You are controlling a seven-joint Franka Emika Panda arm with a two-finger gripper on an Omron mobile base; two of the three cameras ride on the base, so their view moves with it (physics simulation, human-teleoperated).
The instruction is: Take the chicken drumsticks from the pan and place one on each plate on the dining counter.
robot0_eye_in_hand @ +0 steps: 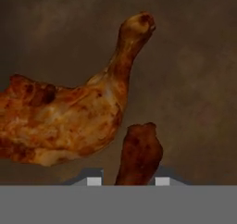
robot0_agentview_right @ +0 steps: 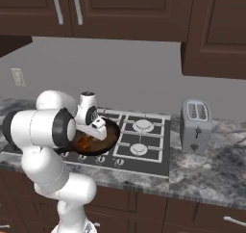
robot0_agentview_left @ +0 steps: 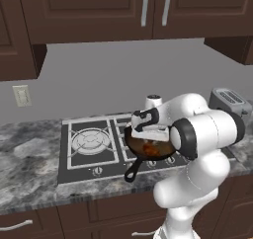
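Note:
The pan [robot0_agentview_left: 140, 151] [robot0_agentview_right: 106, 139], a dark skillet with a short black handle [robot0_agentview_left: 132, 173], sits on the gas hob. Inside it lie the chicken drumsticks [robot0_agentview_left: 150, 148] [robot0_agentview_right: 85, 141]. My hand points straight down into the pan. In the hand view one large drumstick [robot0_eye_in_hand: 69, 121] lies to the left on the pan floor [robot0_eye_in_hand: 194, 79]. The end of a second drumstick [robot0_eye_in_hand: 139, 153] stands between my fingertips [robot0_eye_in_hand: 162, 180], and my gripper [robot0_eye_in_hand: 128, 180] is open around it. The plates and the dining counter are out of view.
The hob [robot0_agentview_left: 89, 144] [robot0_agentview_right: 144, 140] is set in a grey marbled counter [robot0_agentview_left: 29, 159]. My white wrist is just above the pan. A toaster [robot0_agentview_left: 230, 102] [robot0_agentview_right: 196, 123] is to the right. Dark cabinets [robot0_agentview_left: 89, 11] hang overhead.

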